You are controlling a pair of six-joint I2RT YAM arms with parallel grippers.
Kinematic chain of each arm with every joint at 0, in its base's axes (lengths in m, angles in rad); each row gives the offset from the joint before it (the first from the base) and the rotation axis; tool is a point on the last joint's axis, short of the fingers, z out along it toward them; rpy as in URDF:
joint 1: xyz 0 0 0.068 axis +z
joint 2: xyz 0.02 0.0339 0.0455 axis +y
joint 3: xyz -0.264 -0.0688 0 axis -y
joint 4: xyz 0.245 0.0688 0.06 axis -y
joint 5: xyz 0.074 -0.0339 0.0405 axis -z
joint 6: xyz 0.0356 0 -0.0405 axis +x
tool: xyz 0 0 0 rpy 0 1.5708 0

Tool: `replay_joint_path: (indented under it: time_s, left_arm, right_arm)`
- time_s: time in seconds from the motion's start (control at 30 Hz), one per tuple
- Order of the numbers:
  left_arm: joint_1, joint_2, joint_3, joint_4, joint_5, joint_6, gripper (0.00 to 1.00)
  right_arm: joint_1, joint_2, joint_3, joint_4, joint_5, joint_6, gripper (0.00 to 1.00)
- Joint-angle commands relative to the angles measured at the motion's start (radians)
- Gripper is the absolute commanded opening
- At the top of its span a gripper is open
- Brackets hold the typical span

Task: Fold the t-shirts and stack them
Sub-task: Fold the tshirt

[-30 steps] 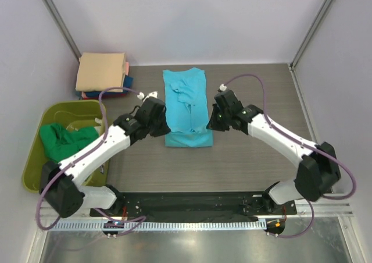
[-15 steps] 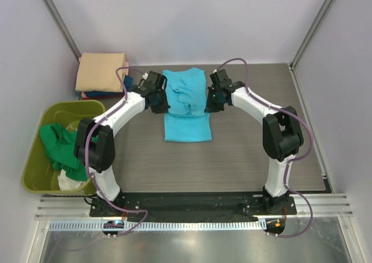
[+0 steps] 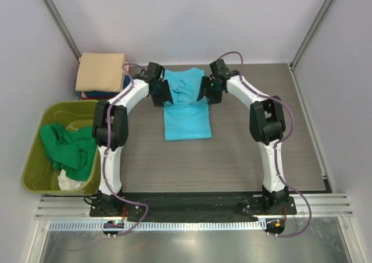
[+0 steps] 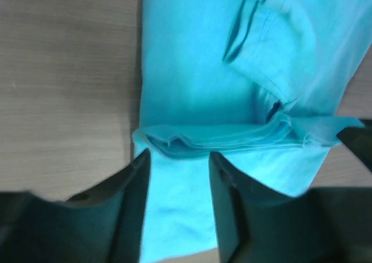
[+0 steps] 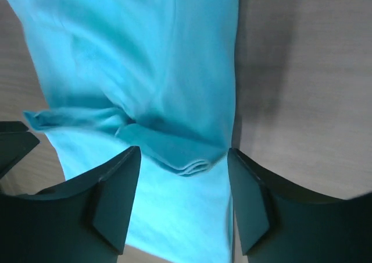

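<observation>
Gaping left hand [image 4: 178,156] and right hand [image 5: 185,152] straddle the turquoise t-shirt [image 3: 186,120].

"What is the bench [image 3: 232,158] like?"

"It is grey-brown with thin lines like wood. A black plate [image 3: 192,203] lies along its near edge. In front of that is a pale rail [image 3: 192,224] with little teeth, then a shiny metal sheet [image 3: 192,246]."

"And the walls?"

"The back wall [image 3: 186,18] is plain and very pale. The side walls [image 3: 23,53] look a bit purple. A slanted metal bar [image 3: 58,21] stands in each back corner. The light is soft and even."
</observation>
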Motion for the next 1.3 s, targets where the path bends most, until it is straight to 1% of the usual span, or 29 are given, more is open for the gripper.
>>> replay_joint_path:
  time_s: [0.0, 0.07, 0.1, 0.13, 0.17, 0.2, 0.23, 0.27, 0.3, 0.33, 0.37, 0.4, 0.43, 0.47, 0.5, 0.53, 0.57, 0.6, 0.63, 0.67, 0.77, 0.97, 1.27]
  left_arm:
    - [0.035, 0.061, 0.189, -0.061, 0.105, 0.003, 0.54]
    - [0.041, 0.067, 0.292, -0.132, 0.102, 0.005, 0.61]
    - [0.043, 0.063, 0.305, -0.147, 0.097, 0.006, 0.62]
    - [0.043, 0.028, 0.303, -0.152, 0.092, 0.008, 0.63]
    - [0.043, 0.003, 0.288, -0.138, 0.091, 0.006, 0.64]
    - [0.041, -0.026, 0.233, -0.126, 0.092, 0.005, 0.64]
    - [0.043, -0.081, 0.187, -0.097, 0.094, 0.002, 0.64]
    - [0.041, -0.115, 0.146, -0.082, 0.097, -0.003, 0.64]
    - [0.038, -0.144, 0.043, -0.063, 0.108, -0.005, 0.64]
    - [0.037, -0.208, -0.011, -0.030, 0.112, -0.008, 0.64]
    - [0.031, -0.242, -0.065, -0.010, 0.114, -0.012, 0.64]
    - [0.026, -0.274, -0.193, 0.012, 0.117, -0.014, 0.64]
    - [0.022, -0.313, -0.249, 0.036, 0.122, -0.020, 0.64]
    - [0.011, -0.375, -0.319, 0.084, 0.128, -0.035, 0.63]
    - [0.005, -0.411, -0.374, 0.110, 0.137, -0.044, 0.62]
    - [0.000, -0.442, -0.483, 0.156, 0.157, -0.055, 0.61]
    - [-0.012, -0.497, -0.531, 0.178, 0.163, -0.080, 0.60]
    - [-0.017, -0.520, -0.574, 0.204, 0.166, -0.093, 0.61]
    - [-0.023, -0.541, -0.656, 0.251, 0.180, -0.101, 0.61]
    - [-0.035, -0.577, -0.689, 0.267, 0.177, -0.107, 0.61]
    - [-0.048, -0.603, -0.787, 0.317, 0.168, -0.132, 0.60]
    - [-0.055, -0.597, -0.893, 0.392, 0.165, -0.146, 0.60]
    - [-0.055, -0.539, -0.926, 0.462, 0.140, -0.144, 0.58]
  right_arm:
    - [-0.039, 0.049, 0.239, -0.110, -0.032, -0.020, 0.70]
    - [-0.053, 0.064, 0.351, -0.156, -0.027, -0.018, 0.75]
    - [-0.057, 0.055, 0.366, -0.178, -0.024, -0.020, 0.76]
    - [-0.062, 0.035, 0.365, -0.178, -0.021, -0.021, 0.77]
    - [-0.062, -0.014, 0.330, -0.178, -0.010, -0.024, 0.77]
    - [-0.060, -0.045, 0.295, -0.163, -0.013, -0.030, 0.77]
    - [-0.059, -0.075, 0.196, -0.148, -0.019, -0.032, 0.77]
    - [-0.059, -0.144, 0.133, -0.132, -0.036, -0.032, 0.77]
    - [-0.059, -0.183, 0.062, -0.082, -0.049, -0.029, 0.77]
    - [-0.057, -0.218, -0.092, -0.051, -0.065, -0.026, 0.77]
    - [-0.057, -0.300, -0.168, -0.019, -0.090, -0.021, 0.77]
    - [-0.057, -0.333, -0.243, 0.041, -0.104, -0.014, 0.77]
    - [-0.056, -0.373, -0.314, 0.070, -0.118, -0.001, 0.77]
    - [-0.053, -0.407, -0.438, 0.098, -0.133, 0.002, 0.76]
    - [-0.050, -0.460, -0.493, 0.141, -0.160, 0.008, 0.75]
    - [-0.045, -0.482, -0.591, 0.159, -0.174, 0.012, 0.75]
    - [-0.039, -0.502, -0.633, 0.199, -0.188, 0.017, 0.74]
    - [-0.036, -0.534, -0.673, 0.221, -0.205, 0.023, 0.73]
    - [-0.033, -0.542, -0.737, 0.242, -0.217, 0.031, 0.73]
    - [-0.028, -0.545, -0.762, 0.270, -0.228, 0.035, 0.70]
    - [-0.022, -0.533, -0.824, 0.310, -0.245, 0.042, 0.64]
    - [-0.011, -0.478, -0.851, 0.356, -0.254, 0.049, 0.59]
    - [-0.013, -0.410, -0.828, 0.368, -0.247, 0.035, 0.54]
